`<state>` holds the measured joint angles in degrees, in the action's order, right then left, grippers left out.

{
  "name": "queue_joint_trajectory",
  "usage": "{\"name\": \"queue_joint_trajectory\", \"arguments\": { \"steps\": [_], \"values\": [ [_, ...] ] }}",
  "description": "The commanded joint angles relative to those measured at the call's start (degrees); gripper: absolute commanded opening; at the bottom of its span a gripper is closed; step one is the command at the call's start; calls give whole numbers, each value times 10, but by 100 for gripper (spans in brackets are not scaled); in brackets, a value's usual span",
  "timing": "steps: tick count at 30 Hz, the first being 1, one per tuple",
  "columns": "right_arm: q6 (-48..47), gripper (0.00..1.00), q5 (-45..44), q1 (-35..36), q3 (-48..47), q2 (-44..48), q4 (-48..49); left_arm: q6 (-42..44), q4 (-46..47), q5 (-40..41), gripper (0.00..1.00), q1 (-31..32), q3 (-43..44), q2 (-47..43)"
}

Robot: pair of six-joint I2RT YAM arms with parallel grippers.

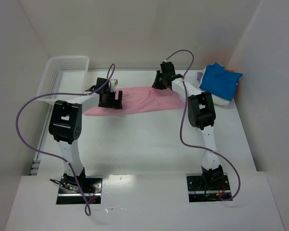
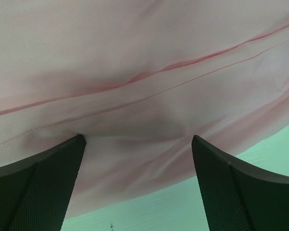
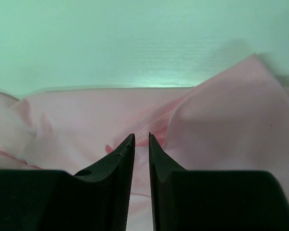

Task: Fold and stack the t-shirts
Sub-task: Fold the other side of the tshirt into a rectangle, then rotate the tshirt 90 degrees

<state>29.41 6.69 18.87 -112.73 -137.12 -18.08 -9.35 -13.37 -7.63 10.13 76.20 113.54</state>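
Spotter: Nearest you, the left arm's base (image 1: 79, 185) and the right arm's base (image 1: 209, 183) sit bolted at the front edge, each trailing a purple cable (image 1: 26, 108). Beyond them you have a bare stretch of white tabletop (image 1: 144, 144).

Operator: And the shirt I'm working on?

Spotter: Your light pink t-shirt (image 1: 144, 100) lies past that stretch, spread as a long flat band running left to right across the middle of the tabletop. Your left gripper (image 2: 138, 139) hangs low over its left end, fingers spread wide with the pink cloth beneath them. In the left wrist view a stitched seam crosses just ahead of the fingertips, and the cloth's edge meets the tabletop beside the right-hand finger.

Operator: The right one?

Spotter: Your right gripper (image 3: 141, 135) is at the far edge of the band, toward its right end. Its fingers are drawn nearly together, only a thin slit left, with the tips at a rumpled fold of pink cloth. You can see pink through the slit, but I cannot tell whether any cloth is pinched there.

Operator: What's behind all that?

Spotter: Far right, against the wall, a bright blue t-shirt (image 1: 220, 81) lies folded on top of a white t-shirt (image 1: 221, 102), with a bit of lavender cloth (image 1: 200, 76) showing at the pile's left side, near your right gripper. Far left, a white mesh basket (image 1: 62, 72) stands along the wall, well apart from the pile.
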Motion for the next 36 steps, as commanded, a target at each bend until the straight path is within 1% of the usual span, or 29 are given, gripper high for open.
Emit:
{"name": "queue_joint_trajectory", "arguments": {
  "steps": [1,5,8,9,10,11,12,13,15,16,18,20,21,23,27,36],
  "values": [
    [-23,25,-25,-1,-28,28,1,9,-6,23,99,2,11,-16],
    [-28,34,-25,-7,16,100,32,44,-6,36,99,2,11,-61],
    [-28,45,-25,-13,60,174,48,123,12,47,99,2,16,-112],
    [-28,48,-25,-18,73,181,49,133,15,47,99,2,16,-122],
    [-28,51,-24,-18,87,215,53,179,28,48,99,2,16,-130],
    [-28,54,-20,-18,109,232,53,194,38,55,99,2,16,-134],
    [-28,57,-19,-18,126,270,58,208,55,77,99,2,16,-134],
    [-28,59,-19,-23,143,291,59,224,57,79,99,2,22,-134],
    [-23,67,-19,-24,201,346,64,296,32,88,99,2,56,-99],
    [-22,72,-19,-28,224,369,64,320,18,108,99,2,65,-79],
    [-19,81,-19,-33,257,408,61,339,3,139,99,2,71,-55],
    [-9,97,-19,-41,294,451,56,362,-6,174,99,7,75,-31],
    [-9,100,-19,-43,304,464,53,376,-8,181,99,7,75,-26],
    [-5,100,-19,-54,339,497,53,406,-7,194,99,7,63,-14],
    [1,100,-32,-62,373,557,40,425,-7,195,99,7,60,7],
    [-4,100,-27,-72,378,569,22,442,-43,163,99,12,72,64]
  ]
}}
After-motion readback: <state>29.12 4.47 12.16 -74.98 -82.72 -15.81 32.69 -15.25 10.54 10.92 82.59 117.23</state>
